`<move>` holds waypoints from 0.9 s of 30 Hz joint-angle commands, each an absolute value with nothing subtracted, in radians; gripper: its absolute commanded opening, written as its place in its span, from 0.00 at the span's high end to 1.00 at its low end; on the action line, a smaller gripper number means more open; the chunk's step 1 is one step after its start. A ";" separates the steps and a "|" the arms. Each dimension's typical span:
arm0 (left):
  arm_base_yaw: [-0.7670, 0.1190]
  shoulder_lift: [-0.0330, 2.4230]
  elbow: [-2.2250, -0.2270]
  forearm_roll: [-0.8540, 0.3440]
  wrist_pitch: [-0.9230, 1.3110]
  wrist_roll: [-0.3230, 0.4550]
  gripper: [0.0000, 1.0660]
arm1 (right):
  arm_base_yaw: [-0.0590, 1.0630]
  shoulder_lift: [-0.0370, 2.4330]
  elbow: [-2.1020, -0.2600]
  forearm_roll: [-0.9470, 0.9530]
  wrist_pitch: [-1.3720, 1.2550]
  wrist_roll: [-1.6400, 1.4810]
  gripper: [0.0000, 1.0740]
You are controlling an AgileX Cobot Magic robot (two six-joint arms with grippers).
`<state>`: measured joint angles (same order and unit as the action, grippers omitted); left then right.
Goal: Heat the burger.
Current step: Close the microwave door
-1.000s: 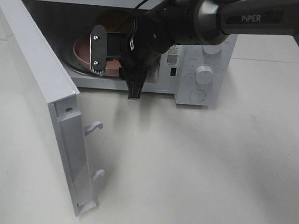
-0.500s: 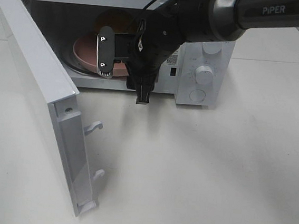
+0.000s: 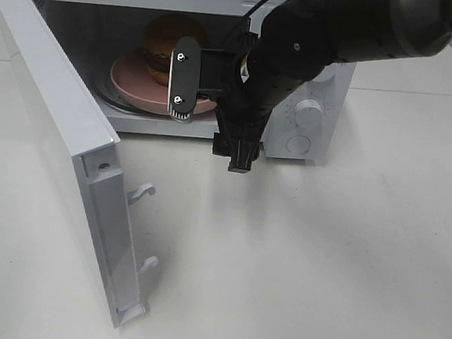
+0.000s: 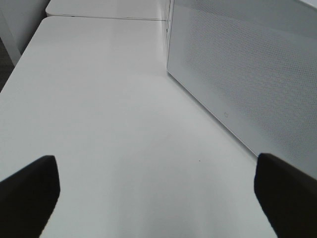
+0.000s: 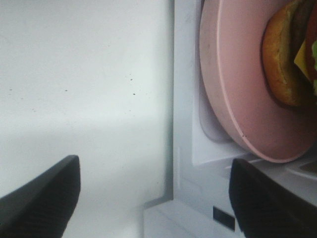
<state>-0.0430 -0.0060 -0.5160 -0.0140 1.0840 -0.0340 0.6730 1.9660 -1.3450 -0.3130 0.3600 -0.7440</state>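
The burger [image 3: 165, 39], with its brown domed bun, sits on a pink dish [image 3: 130, 79] inside the open microwave [image 3: 314, 90]. The right wrist view shows the same burger [image 5: 287, 64] and dish [image 5: 233, 74] close up. My right gripper [image 3: 211, 141] hangs just outside the oven's opening, in front of the dish. It is turned sideways, open, and holds nothing [image 5: 156, 198]. My left gripper [image 4: 158, 198] is open over bare table, facing the outer side of the microwave door [image 4: 247, 74]. It does not show in the high view.
The microwave door [image 3: 62, 122] swings far out to the front left, its latch hooks [image 3: 142, 193] pointing right. The control panel with a white knob [image 3: 308, 112] is behind my right arm. White tabletop [image 3: 321, 267] spreads in front.
My right gripper has backed out of the oven toward the front right and opened wider. The dish with the burger stays inside. The left gripper has not changed.
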 commanded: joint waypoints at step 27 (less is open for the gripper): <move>-0.043 -0.020 -0.515 -0.017 1.069 -0.035 0.06 | 0.672 1.364 -0.970 -0.306 0.773 0.153 0.29</move>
